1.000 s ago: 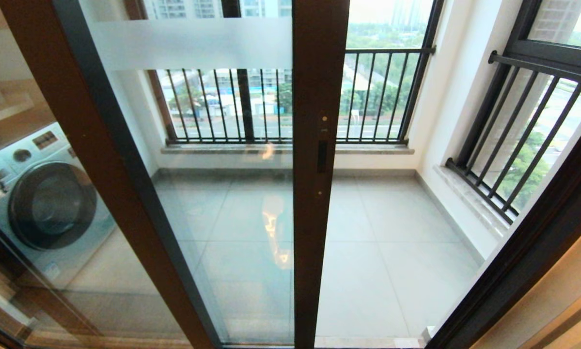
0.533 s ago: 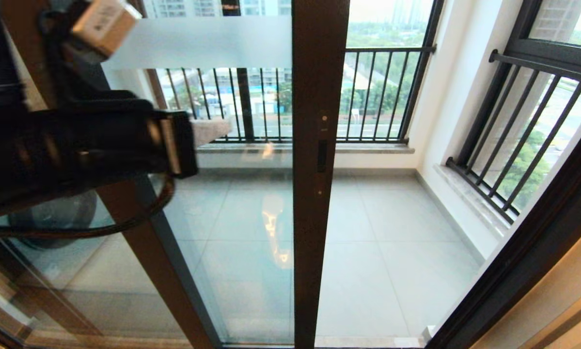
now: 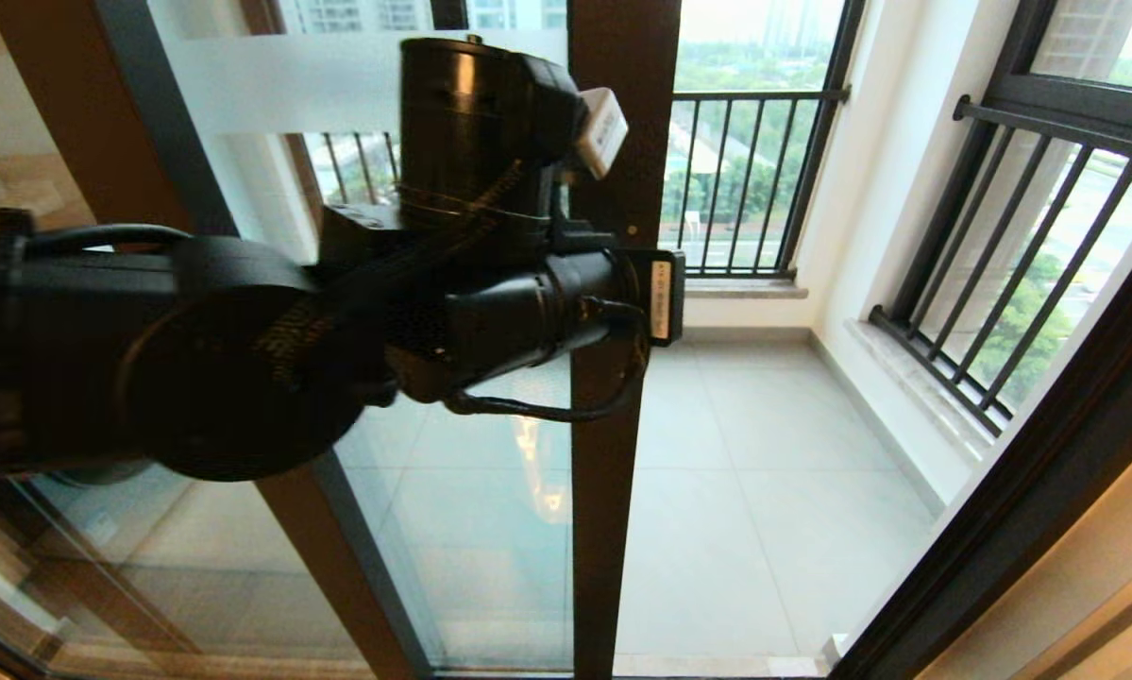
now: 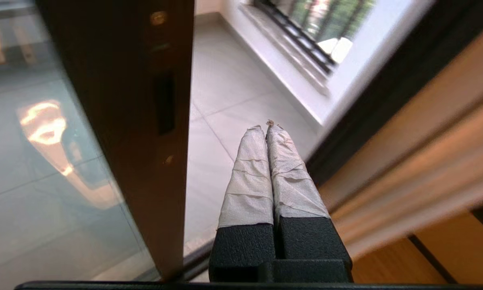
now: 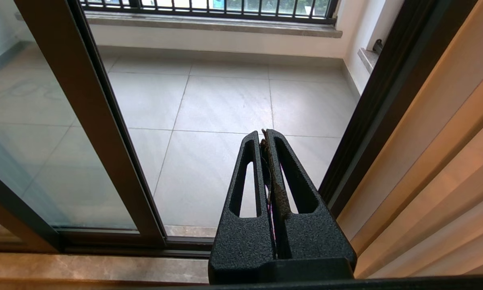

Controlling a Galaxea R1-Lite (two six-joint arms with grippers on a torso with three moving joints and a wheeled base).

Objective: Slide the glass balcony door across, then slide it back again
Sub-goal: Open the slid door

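Here, the left gripper (image 4: 265, 127) is raised in front of the glass balcony door (image 3: 613, 529), its two cloth-wrapped fingers (image 4: 247, 177) pressed together with nothing between them. In the left wrist view the tips sit just beside the open edge of the door's brown stile, level with the dark lock plate (image 4: 164, 104), apart from the wood rather than touching it. From the head camera the black left arm crosses the glass from the left, its wrist covering the stile at lock height. The right gripper (image 5: 265, 135) hangs low near the threshold, jaws likewise closed and empty, pointing at the grey floor tiles (image 5: 225, 100). Beyond both sets of jaws the doorway stands partly open onto the balcony, with the black barred railing (image 3: 735, 179) farthest back.
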